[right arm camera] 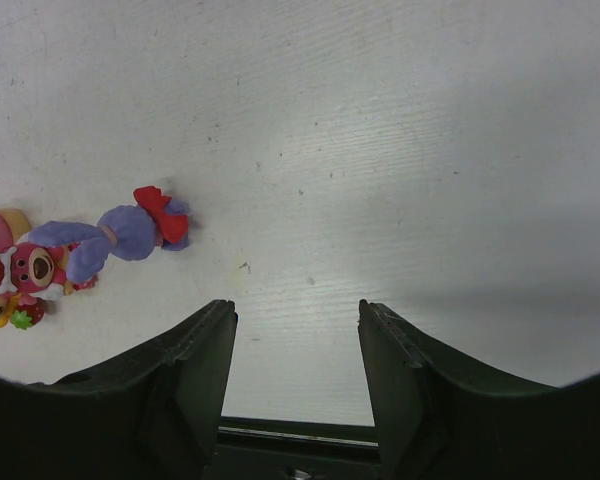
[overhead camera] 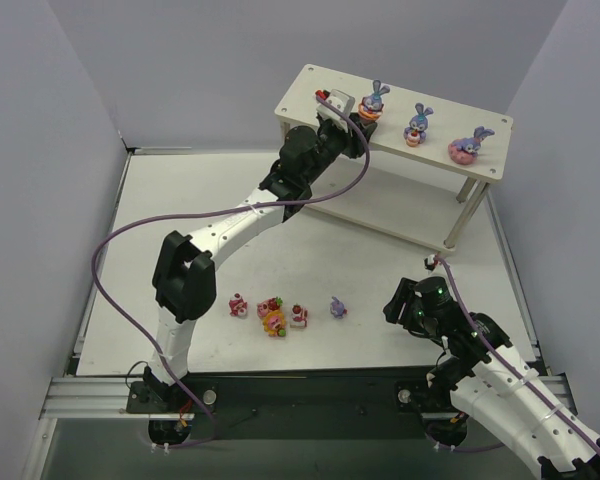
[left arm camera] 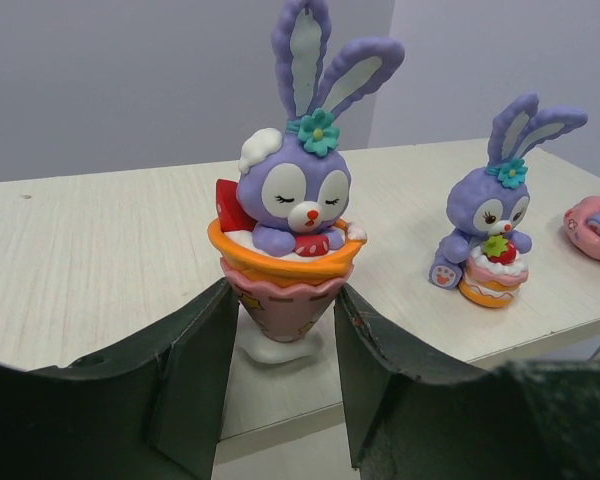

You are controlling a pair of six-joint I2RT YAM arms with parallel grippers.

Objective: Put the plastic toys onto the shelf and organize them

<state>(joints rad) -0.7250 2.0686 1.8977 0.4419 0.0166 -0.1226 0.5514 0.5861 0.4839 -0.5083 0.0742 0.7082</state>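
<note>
The pale wooden shelf (overhead camera: 310, 95) stands at the back right. Three purple bunny toys stand on its top board: one in an orange and pink cup (overhead camera: 375, 100), one with a cake (overhead camera: 417, 125), and one on a pink base (overhead camera: 470, 145). My left gripper (overhead camera: 363, 120) reaches over the top board (left arm camera: 100, 240). Its fingers are on both sides of the cup bunny (left arm camera: 290, 230), whose white foot rests on the board. Several toys lie on the table: a small purple bunny (overhead camera: 338, 307) and pink, red and orange pieces (overhead camera: 272, 315). My right gripper (overhead camera: 402, 303) is open and empty over the table.
In the right wrist view, the lying purple bunny (right arm camera: 130, 232) and pink toys (right arm camera: 30, 270) are to the left of my open fingers (right arm camera: 205, 350). The cake bunny (left arm camera: 490, 235) stands right of the cup bunny. Grey walls enclose the table.
</note>
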